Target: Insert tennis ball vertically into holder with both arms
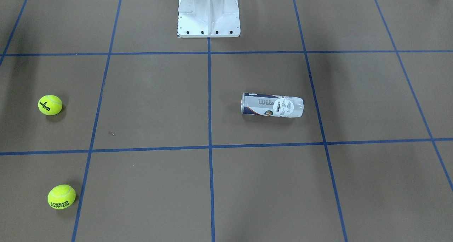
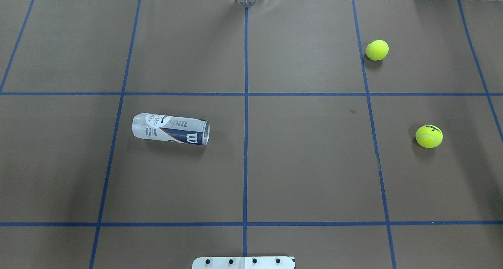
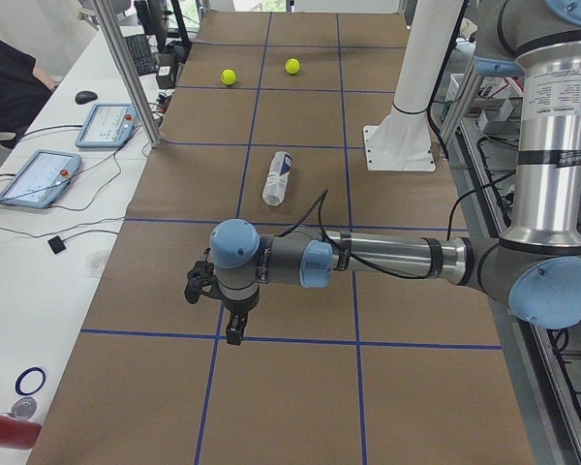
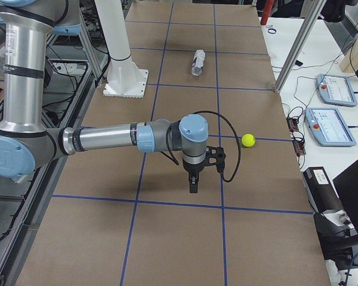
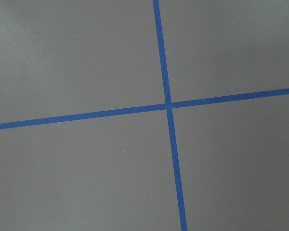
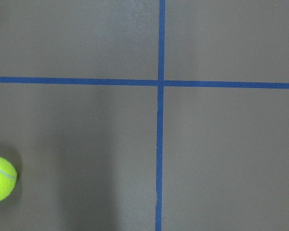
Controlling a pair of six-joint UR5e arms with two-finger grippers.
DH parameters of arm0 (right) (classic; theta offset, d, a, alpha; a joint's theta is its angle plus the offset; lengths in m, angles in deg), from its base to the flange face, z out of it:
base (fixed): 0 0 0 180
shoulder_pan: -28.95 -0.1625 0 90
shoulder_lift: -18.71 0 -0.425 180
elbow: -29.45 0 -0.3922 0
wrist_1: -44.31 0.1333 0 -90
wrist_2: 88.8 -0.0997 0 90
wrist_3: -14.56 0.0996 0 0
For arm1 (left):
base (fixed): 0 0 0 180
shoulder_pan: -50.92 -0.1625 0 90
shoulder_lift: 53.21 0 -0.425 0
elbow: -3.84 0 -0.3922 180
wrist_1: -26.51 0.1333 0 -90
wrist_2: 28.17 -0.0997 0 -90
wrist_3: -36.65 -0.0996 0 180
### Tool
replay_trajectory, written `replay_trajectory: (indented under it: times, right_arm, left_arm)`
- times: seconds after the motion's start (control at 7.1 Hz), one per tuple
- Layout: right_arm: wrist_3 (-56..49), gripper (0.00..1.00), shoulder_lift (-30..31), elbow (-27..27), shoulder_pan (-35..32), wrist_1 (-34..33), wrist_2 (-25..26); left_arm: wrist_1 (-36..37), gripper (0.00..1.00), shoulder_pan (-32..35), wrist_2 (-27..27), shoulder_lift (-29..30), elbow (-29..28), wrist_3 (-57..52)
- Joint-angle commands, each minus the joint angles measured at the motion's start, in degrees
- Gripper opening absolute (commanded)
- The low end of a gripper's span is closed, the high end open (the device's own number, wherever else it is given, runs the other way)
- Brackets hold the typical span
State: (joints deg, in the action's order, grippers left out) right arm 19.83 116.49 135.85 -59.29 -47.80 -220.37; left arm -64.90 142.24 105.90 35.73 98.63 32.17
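Observation:
The holder is a clear Wilson can lying on its side on the brown table, metal rim toward the centre line; it also shows as the holder. Two yellow tennis balls rest on the robot's right side: one tennis ball and a farther tennis ball. A ball sits at the right wrist view's lower left edge. The left gripper and right gripper hang fingers-down over bare table, far from can and balls. I cannot tell whether either is open or shut.
The white pedestal base stands at the robot's side of the table. Blue tape lines grid the surface. Control tablets and aluminium posts flank the operators' edge. A person's sleeve shows at far left.

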Motion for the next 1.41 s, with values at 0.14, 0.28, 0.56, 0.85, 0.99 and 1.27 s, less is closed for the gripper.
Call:
replay_trajectory:
  times: [0.14, 0.28, 0.56, 0.85, 0.99, 1.27]
  right_arm:
    - [0.0, 1.0, -0.13, 0.12, 0.0, 0.09, 0.09]
    - [0.09, 1.0, -0.22, 0.29, 0.0, 0.09, 0.09]
    - [0.09, 1.0, -0.31, 0.65, 0.0, 0.09, 0.09]
    - [0.18, 1.0, -0.22, 0.65, 0.0, 0.09, -0.61]
    - [0.09, 1.0, -0.22, 0.65, -0.09, 0.09, -1.31]
    - [0.09, 1.0, -0.22, 0.65, 0.0, 0.0, -1.75]
  left_arm:
    - [0.0, 1.0, 0.0, -0.13, -0.35, 0.04, -0.09]
    - [0.0, 1.0, 0.0, 0.3, -0.26, 0.3, -0.09]
    - [-1.05, 1.0, 0.0, 0.4, 1.39, 1.96, -0.26]
    - [-9.08, 1.0, 0.0, 6.5, 2.9, 3.29, -0.35]
    - [-16.19, 1.0, -0.17, 10.38, 2.9, 2.86, -0.09]
    - [-16.7, 1.0, -5.5, 11.03, 6.39, 3.64, 4.29]
